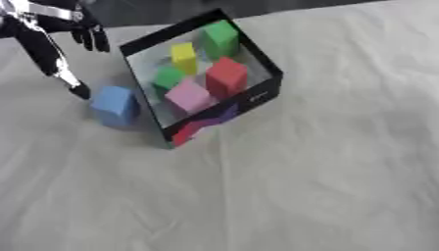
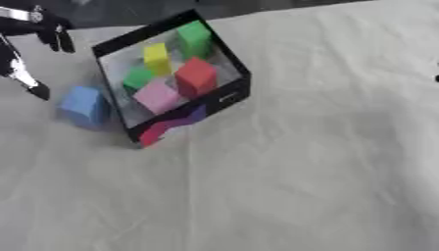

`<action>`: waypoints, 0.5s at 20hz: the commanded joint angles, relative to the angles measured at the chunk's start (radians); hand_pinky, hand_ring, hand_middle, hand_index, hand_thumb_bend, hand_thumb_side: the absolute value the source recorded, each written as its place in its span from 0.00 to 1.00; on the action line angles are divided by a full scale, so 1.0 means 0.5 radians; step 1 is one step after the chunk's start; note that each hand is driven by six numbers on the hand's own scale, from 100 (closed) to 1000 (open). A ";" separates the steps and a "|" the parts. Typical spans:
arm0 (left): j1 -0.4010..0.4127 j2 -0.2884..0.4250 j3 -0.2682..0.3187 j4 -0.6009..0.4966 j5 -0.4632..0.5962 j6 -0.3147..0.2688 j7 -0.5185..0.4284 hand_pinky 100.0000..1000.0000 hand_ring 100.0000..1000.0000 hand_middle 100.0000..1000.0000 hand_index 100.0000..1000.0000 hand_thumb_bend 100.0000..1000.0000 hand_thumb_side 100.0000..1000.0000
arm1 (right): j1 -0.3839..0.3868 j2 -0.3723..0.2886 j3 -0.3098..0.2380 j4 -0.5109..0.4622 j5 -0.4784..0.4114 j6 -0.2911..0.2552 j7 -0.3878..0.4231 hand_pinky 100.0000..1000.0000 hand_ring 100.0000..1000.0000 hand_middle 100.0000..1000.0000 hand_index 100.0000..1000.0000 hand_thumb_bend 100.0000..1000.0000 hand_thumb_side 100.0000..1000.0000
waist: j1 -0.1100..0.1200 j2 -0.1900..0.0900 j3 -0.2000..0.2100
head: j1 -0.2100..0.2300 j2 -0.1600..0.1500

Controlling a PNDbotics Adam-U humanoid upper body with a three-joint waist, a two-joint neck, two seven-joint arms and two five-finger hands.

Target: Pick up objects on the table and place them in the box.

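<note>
A black box [image 1: 261,95] stands askew at the upper middle of the white cloth. Inside lie a red block [image 1: 227,76], a pink block [image 1: 188,95], a yellow block [image 1: 183,57] and two green blocks [image 1: 220,38] [image 1: 168,77]. A blue block [image 1: 115,105] sits on the cloth just outside the box's left wall. My left hand [image 1: 51,34] hovers at the upper left, open, with one long finger [image 1: 79,90] pointing down close to the blue block's upper left and the other fingers hanging relaxed. Of the right hand only a small dark tip shows, at the right edge of the right eye's view.
The white cloth [image 1: 300,186] covers the table and is wrinkled. A dark strip runs along the far edge behind the box.
</note>
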 commanded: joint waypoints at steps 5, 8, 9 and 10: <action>-0.017 0.028 -0.039 0.060 0.040 -0.015 0.001 0.77 0.73 0.73 0.78 0.75 0.28 | -0.028 -0.063 -0.016 -0.018 0.010 -0.001 -0.001 0.70 0.77 0.64 0.75 0.16 0.51 | 0.011 -0.053 -0.009 | -0.002 -0.019; -0.013 0.023 -0.066 0.079 0.039 -0.031 0.001 0.78 0.75 0.74 0.78 0.77 0.25 | -0.028 -0.057 -0.016 -0.015 0.010 0.000 0.000 0.70 0.77 0.64 0.75 0.15 0.51 | 0.014 -0.050 -0.010 | -0.001 -0.019; -0.011 0.023 -0.071 0.082 0.035 -0.037 0.001 0.78 0.75 0.74 0.78 0.77 0.25 | -0.028 -0.056 -0.015 -0.014 0.011 0.000 0.001 0.70 0.77 0.64 0.75 0.15 0.51 | 0.015 -0.050 -0.010 | -0.001 -0.019; -0.010 0.024 -0.077 0.084 0.027 -0.042 0.001 0.79 0.76 0.74 0.79 0.80 0.25 | -0.027 -0.055 -0.016 -0.014 0.011 0.001 0.002 0.70 0.76 0.64 0.75 0.15 0.51 | 0.017 -0.049 -0.010 | 0.000 -0.018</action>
